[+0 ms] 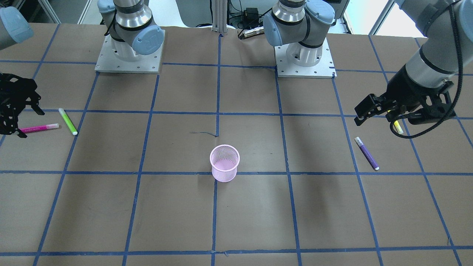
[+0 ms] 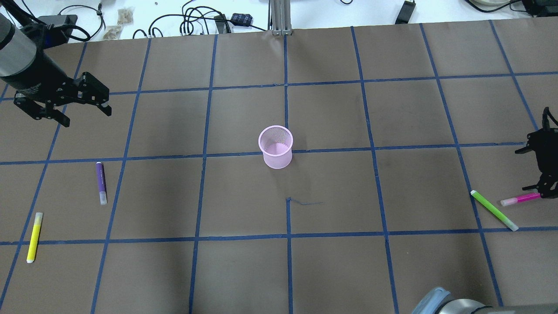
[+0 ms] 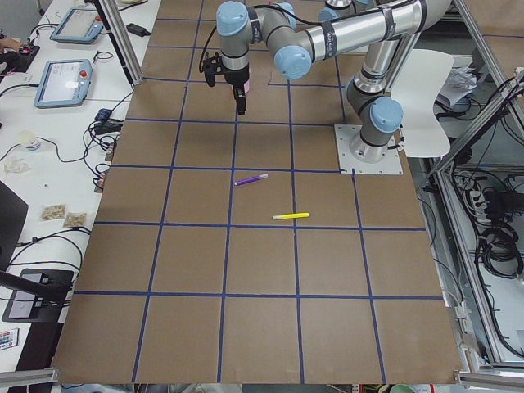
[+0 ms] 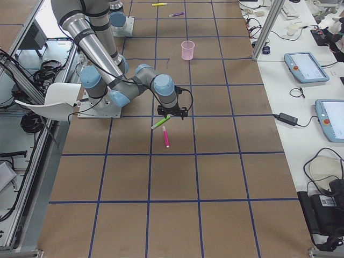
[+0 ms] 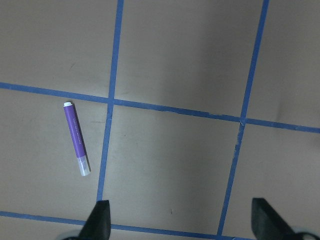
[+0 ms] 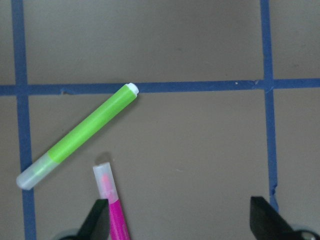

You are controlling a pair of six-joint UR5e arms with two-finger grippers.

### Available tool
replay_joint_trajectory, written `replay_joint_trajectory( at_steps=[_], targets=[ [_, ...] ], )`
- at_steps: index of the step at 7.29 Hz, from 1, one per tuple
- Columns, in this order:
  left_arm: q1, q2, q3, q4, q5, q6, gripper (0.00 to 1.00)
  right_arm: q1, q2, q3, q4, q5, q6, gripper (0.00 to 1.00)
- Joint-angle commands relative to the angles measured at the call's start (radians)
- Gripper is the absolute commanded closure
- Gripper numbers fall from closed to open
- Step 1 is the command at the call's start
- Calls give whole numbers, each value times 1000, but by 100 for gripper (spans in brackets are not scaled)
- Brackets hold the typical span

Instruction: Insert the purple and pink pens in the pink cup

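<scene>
Above the table [image 2: 331, 270], left gripper [image 5: 181, 222] and right gripper [image 6: 182, 220] hold jaws wide apart, grasping nothing.

Clock face centred on the mesh cup [image 2: 275, 148], 12 o'clock pointing away from the robot. The cup stands upright mid-bench [image 2: 331, 261].

- 9 o'clock: inner left pen [image 2: 101, 183].
- 8 o'clock: outer left pen [image 2: 34, 237], well apart from it.
- 3 to 4 o'clock: inner right pen [image 2: 494, 210], with the outer right pen [image 2: 521, 199] just beside it, not touching.
</scene>
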Motion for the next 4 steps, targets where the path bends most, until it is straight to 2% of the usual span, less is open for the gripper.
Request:
replay_joint_trajectory(
  at_steps=[1, 3, 4],
  targets=[
    [31, -22, -3, 25, -1, -1, 0, -84, 88, -62, 100, 5, -250, 4],
    [60, -48, -4, 65, -1, 4, 0, -86, 164, -157, 194, -4, -438, 4],
    [67, -59, -9, 66, 0, -1, 0, -88, 209, -192, 233, 4, -425, 7]
  ],
)
